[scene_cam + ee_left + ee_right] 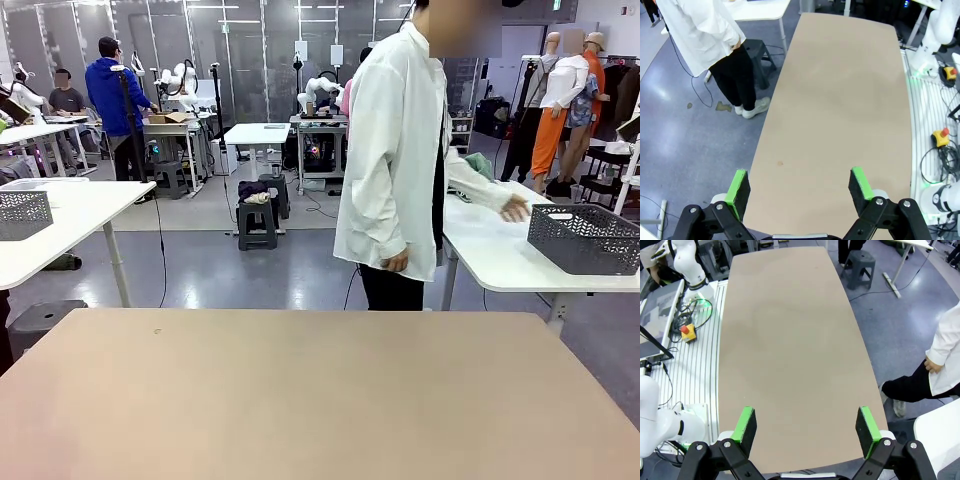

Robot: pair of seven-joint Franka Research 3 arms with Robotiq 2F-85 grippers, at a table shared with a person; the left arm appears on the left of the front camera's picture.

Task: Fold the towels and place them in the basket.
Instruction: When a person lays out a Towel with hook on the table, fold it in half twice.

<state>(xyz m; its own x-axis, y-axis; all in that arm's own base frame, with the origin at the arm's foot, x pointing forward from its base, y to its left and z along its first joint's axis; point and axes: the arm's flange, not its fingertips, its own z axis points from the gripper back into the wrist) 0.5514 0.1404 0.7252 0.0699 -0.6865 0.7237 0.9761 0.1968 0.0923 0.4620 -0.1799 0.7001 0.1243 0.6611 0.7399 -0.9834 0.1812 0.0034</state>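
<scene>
Our tan table (300,400) spreads widest before us. Past its far edge stands a person (395,150) in a white coat, one hand (515,209) resting on a white side table (490,255) just beside the dark mesh basket (585,238). Our left gripper (799,176) and right gripper (806,414) hang over the tan top, jaws wide and holding nothing. A mint green cloth (480,165) lies behind the person's arm.

Open tabletop (300,400); person (395,150) beyond far edge

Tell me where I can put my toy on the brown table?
Anywhere: the flat tan table is bare from its near edge to the far edge by the person in white. Busier: the white side table holding the dark mesh basket.
</scene>
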